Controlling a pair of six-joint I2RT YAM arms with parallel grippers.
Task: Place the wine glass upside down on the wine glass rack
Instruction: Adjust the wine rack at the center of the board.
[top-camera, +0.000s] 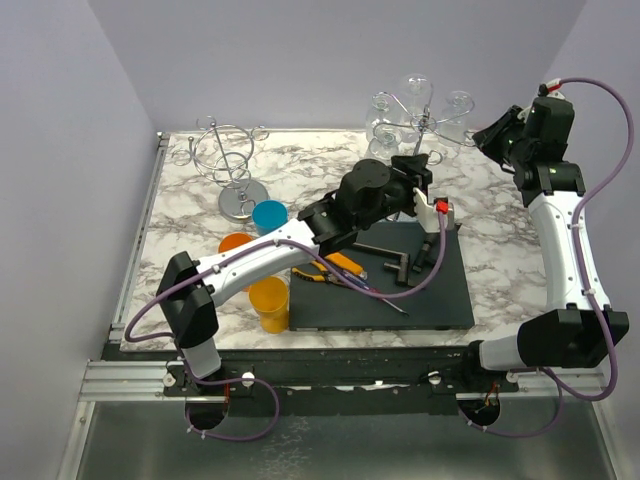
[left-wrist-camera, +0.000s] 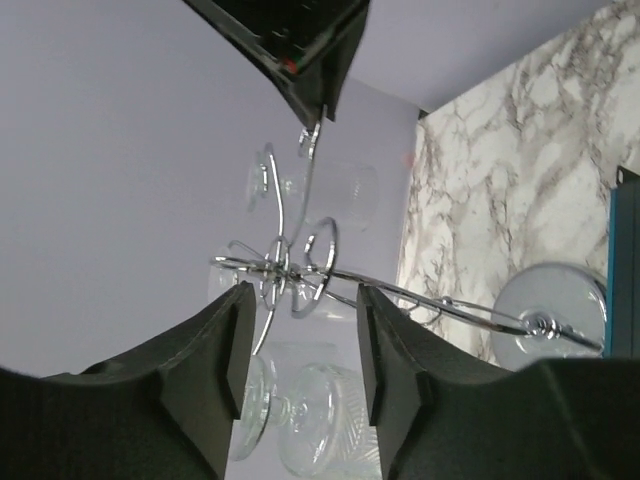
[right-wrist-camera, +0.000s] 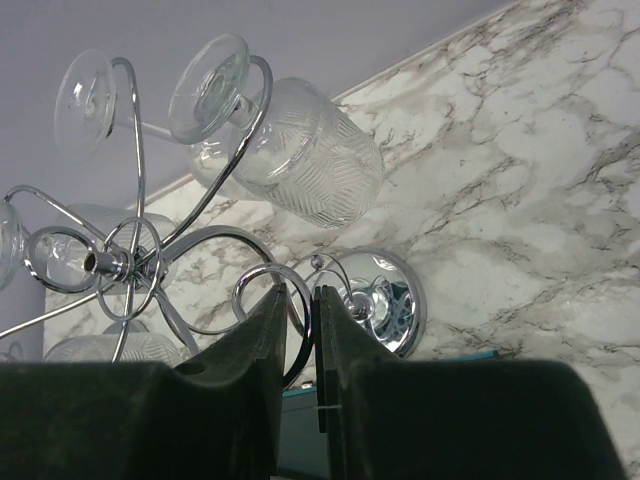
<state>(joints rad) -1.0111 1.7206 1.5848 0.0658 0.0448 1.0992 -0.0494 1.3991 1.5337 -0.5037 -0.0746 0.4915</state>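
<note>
The wine glass (right-wrist-camera: 315, 155) is hung bowl-down on the wine glass rack (right-wrist-camera: 105, 262); the left gripper (left-wrist-camera: 300, 335) is spread wide and empty; the right gripper (right-wrist-camera: 300, 315) is pinched almost closed on a wire of the rack. Withdrawal is best made straight back, so the rack is not snagged.

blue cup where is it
Top view, left of centre: the blue cup stands just right of the empty wire rack's round base, behind the darker orange cup.
</note>
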